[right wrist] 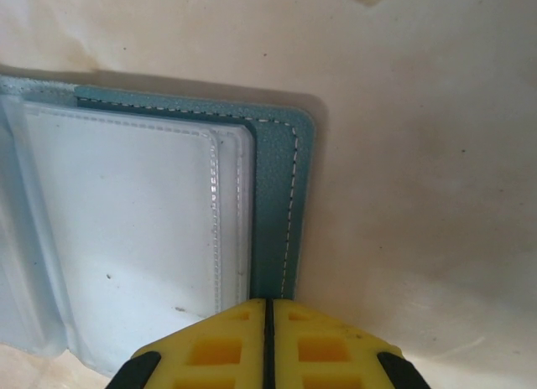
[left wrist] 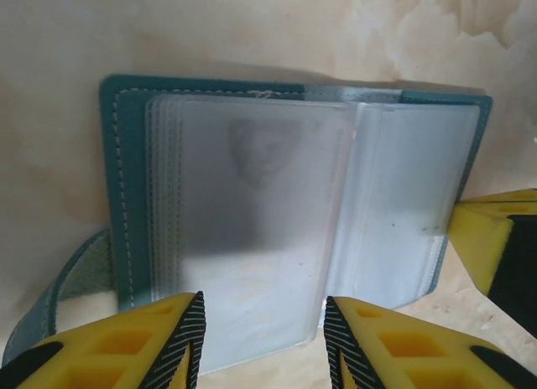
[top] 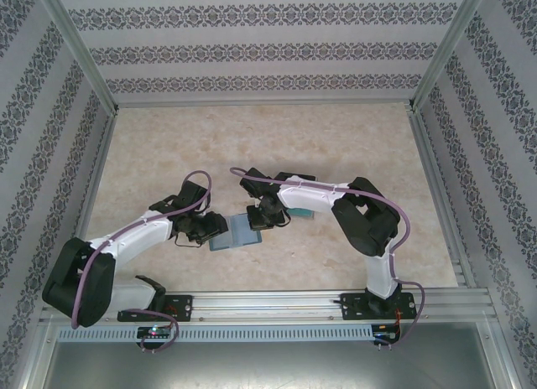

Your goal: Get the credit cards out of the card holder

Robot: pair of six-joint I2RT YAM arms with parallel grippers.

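Left arm [top: 134, 238]: runs from its base at 7 o'clock of the top view in toward the middle of the bench.
Right arm [top: 323, 200]: comes in from the base at 5 o'clock and bends back to the same spot.
Left jaws: I see them spread. In the left wrist view the yellow pads [left wrist: 126, 355] stand apart at 6 o'clock, with the lower edge of a clear sleeve lying between them. I see no pinch.
Right jaws: pressed together, the pads [right wrist: 231, 343] meeting on a thin seam. The tip sits on the teal border at the holder's outer edge. I cannot tell whether anything is nipped in it.
Card holder [top: 237, 232]: lies open and flat on the bench between the two tips, the left jaws at its 9 o'clock and the right jaws at its 2 o'clock.
Sleeves [left wrist: 252, 204]: a fan of frosted plastic pages over the teal cover. A blurred grey shape shows through the front one; I cannot tell what it is.
Side tab [left wrist: 80, 276]: hangs off the holder at 7 o'clock in the left wrist view.
Bench [top: 168, 146]: a pale marbled surface.
Walls [top: 252, 49]: patterned paper at 12 o'clock and along both sides.
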